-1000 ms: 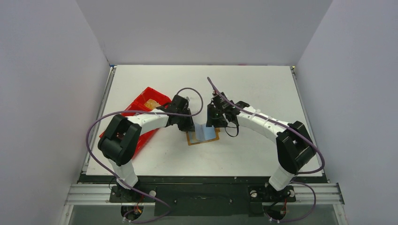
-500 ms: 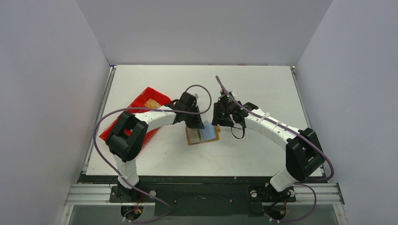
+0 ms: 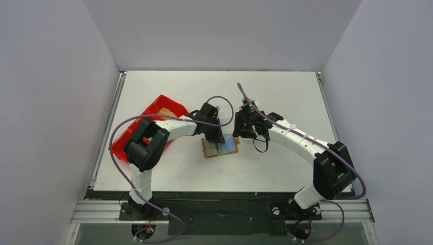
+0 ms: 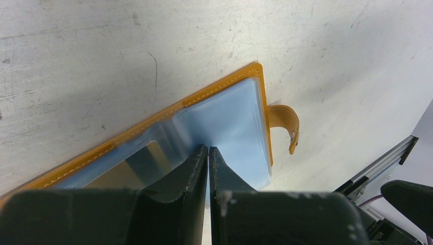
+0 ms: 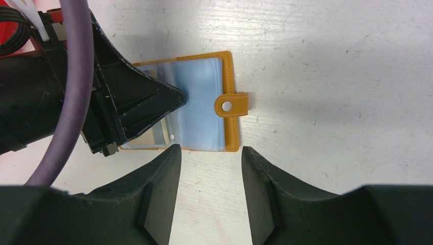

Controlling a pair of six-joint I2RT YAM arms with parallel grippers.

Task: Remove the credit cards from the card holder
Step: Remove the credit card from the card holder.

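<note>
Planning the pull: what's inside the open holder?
Pale blue plastic pockets fill the holder, with a beige patch. The shut left gripper covers the middle; anything beneath is hidden.

Closed L gripper (image 4: 208,149), tips together, touches clear blue pocket (image 4: 235,117) of open tan holder (image 4: 214,88), flat on scuffed white table (image 4: 102,61); strap (image 4: 286,120) curls at right.

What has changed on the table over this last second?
The left gripper, shut, slid right from the edge of the card holder onto its middle. The right gripper, open and empty, drew back to the right, away from the holder. Nothing was picked up or let go. The holder lies open in the same spot, and the red tray has not moved.
</note>
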